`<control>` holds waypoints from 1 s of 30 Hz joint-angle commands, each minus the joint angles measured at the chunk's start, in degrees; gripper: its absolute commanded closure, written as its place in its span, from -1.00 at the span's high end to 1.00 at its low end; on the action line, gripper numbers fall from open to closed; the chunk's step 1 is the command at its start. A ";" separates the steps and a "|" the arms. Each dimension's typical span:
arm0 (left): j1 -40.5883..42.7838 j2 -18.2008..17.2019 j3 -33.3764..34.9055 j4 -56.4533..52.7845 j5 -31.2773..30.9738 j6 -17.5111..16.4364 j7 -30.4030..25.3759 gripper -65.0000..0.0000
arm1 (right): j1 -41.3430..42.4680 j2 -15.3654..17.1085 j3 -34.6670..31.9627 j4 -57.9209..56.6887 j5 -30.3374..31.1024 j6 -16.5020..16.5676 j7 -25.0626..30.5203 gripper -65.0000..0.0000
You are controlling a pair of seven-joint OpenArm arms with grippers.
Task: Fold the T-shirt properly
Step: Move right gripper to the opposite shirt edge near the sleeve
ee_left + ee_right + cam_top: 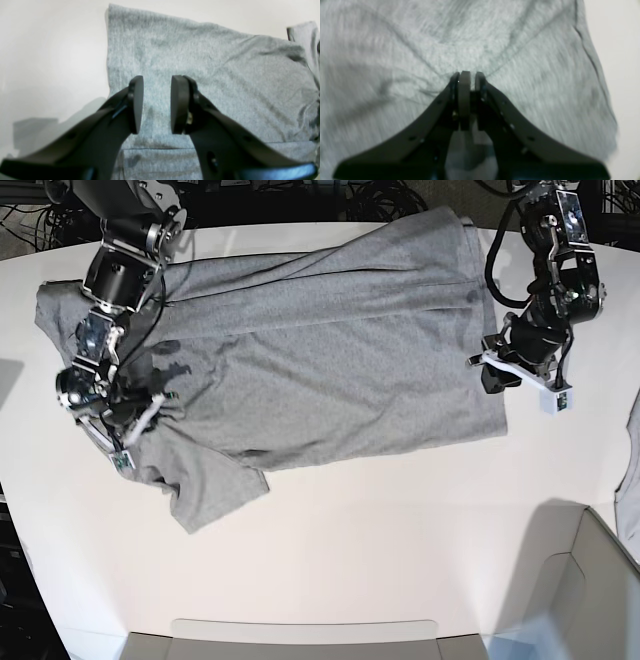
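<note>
Folding is under way: right gripper (469,82) pinches the T-shirt (330,370) at frame left; left gripper (157,105), fingers spread, must next grasp the right edge.

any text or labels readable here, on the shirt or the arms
None can be read in any view.
T-shirt: only plain grey cloth shows, no lettering.
Small white tag by the left hand: too small to read.
Small white tag by the right hand: too small to read.

— Left arm? 
— Black left gripper (157,105): jaws parted, angled downward, nothing between the pads.
— Right arm? 
— Black right gripper (469,80): jaws pinched together, wrist bent low.
</note>
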 commanded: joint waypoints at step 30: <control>-0.71 1.11 0.05 -2.72 -0.50 -0.06 -1.34 -0.40 | 14.54 3.35 2.67 -3.59 -3.61 5.50 -0.42 0.08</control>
